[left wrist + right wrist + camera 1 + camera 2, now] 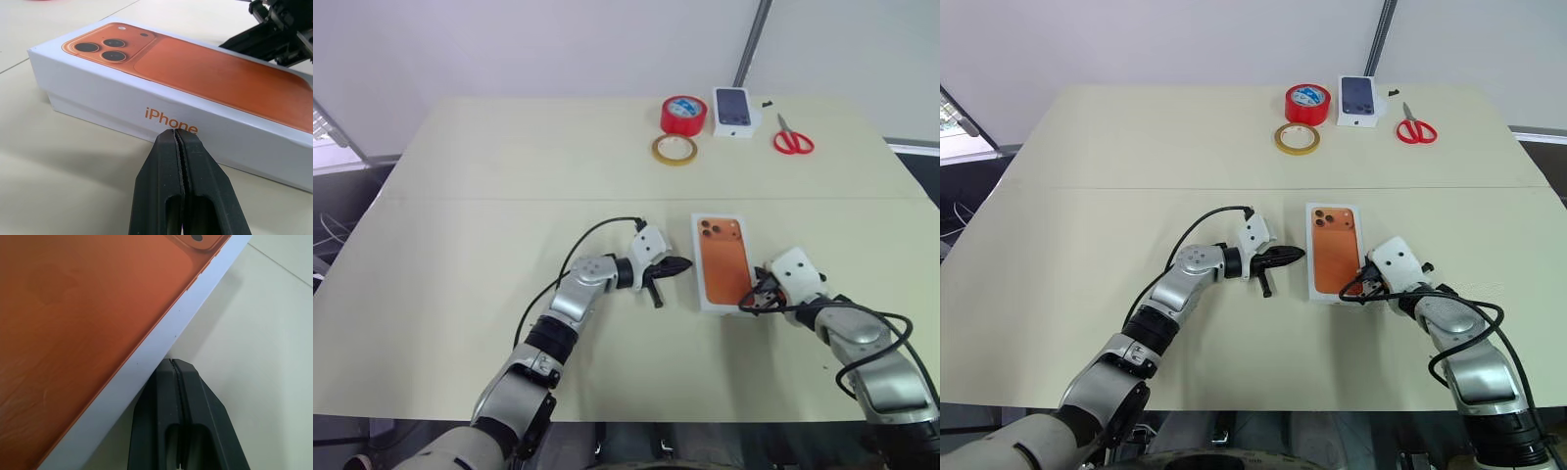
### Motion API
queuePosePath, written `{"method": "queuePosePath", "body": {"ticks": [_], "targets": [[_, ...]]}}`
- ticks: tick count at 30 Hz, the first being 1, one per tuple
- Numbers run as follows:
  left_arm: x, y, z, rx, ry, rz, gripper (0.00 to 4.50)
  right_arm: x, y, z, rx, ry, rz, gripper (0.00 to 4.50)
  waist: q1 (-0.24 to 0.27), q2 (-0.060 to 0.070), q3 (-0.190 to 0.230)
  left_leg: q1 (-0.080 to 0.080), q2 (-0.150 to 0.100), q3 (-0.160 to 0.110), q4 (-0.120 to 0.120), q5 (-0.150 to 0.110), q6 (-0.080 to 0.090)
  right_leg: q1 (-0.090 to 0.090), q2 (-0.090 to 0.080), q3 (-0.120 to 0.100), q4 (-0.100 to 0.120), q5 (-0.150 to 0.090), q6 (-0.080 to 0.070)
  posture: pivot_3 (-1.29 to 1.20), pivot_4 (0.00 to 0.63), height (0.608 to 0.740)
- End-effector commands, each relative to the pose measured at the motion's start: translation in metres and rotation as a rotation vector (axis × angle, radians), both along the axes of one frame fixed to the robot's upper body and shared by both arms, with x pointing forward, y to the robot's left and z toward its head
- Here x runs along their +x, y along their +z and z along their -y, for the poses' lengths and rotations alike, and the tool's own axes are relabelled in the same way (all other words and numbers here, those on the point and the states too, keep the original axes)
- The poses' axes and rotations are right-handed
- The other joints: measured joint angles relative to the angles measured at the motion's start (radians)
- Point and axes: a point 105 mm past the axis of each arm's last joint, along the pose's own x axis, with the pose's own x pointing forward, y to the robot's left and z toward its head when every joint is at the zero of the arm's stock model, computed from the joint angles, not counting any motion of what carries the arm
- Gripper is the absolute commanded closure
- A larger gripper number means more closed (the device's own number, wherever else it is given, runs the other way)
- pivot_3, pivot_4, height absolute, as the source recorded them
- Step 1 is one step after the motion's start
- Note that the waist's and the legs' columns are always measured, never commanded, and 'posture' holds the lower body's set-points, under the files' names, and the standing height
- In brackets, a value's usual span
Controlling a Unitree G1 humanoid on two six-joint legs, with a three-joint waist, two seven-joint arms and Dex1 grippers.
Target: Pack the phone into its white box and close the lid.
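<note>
The white box [722, 262] is lying flat near the middle of the desk [489, 196], and the lid [146, 93] is sitting on it, but the box is not fully shut. The lid's top is showing a printed orange phone picture with three dark camera rings at one corner. Orange letters are running along its white side. The phone itself is not showing, so I cannot tell where it is.

The left gripper [677, 264] is pointing at the box's left long side, just beside it. Its jaws are pressed together and are holding nothing. The right gripper [756, 294] is sitting at the box's near right corner, right against the white edge. Its jaws are also squeezed together with nothing between them.

Far back on the desk a red tape roll [683, 115] is standing next to a tan tape roll [674, 149]. A small white carton [734, 111] printed with a dark phone is lying beside them, with red scissors [792, 138] to its right.
</note>
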Motion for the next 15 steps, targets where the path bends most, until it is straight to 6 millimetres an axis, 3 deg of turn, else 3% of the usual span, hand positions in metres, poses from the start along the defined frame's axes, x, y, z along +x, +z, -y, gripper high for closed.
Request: {"method": "queuePosePath", "body": {"ticks": [1, 5, 9, 12, 15], "targets": [[-0.001, 0.013, 0.003, -0.024, -0.015, 0.054, 4.45, 0.005, 0.012, -0.001, -0.021, 0.016, 0.050, 4.49, 0.000, 0.000, 0.000, 0.000, 0.000, 0.000, 0.000, 0.000, 0.000, 0.000, 0.000, 0.000, 0.000, 0.000, 0.000, 0.00, 0.150, 0.740], [0.007, 0.030, -0.004, -0.093, 0.026, 0.052, 4.45, 0.011, 0.032, 0.022, -0.025, -0.059, 0.123, 4.49, 0.000, 0.000, 0.000, 0.000, 0.000, 0.000, 0.000, 0.000, 0.000, 0.000, 0.000, 0.000, 0.000, 0.000, 0.000, 0.00, 0.150, 0.740], [0.016, 0.054, 0.002, -0.158, 0.048, 0.088, 4.45, 0.021, 0.052, 0.029, 0.006, -0.082, 0.201, 4.49, 0.000, 0.000, 0.000, 0.000, 0.000, 0.000, 0.000, 0.000, 0.000, 0.000, 0.000, 0.000, 0.000, 0.000, 0.000, 0.00, 0.150, 0.740], [0.019, 0.065, 0.012, -0.173, 0.044, 0.115, 4.45, 0.025, 0.067, 0.016, 0.045, -0.026, 0.250, 4.49, 0.000, 0.000, 0.000, 0.000, 0.000, 0.000, 0.000, 0.000, 0.000, 0.000, 0.000, 0.000, 0.000, 0.000, 0.000, 0.00, 0.150, 0.740], [0.020, 0.061, 0.022, -0.145, 0.029, 0.133, 4.45, 0.021, 0.070, -0.008, 0.151, 0.075, 0.233, 4.49, 0.000, 0.000, 0.000, 0.000, 0.000, 0.000, 0.000, 0.000, 0.000, 0.000, 0.000, 0.000, 0.001, 0.000, 0.000, 0.00, 0.150, 0.740]]}}
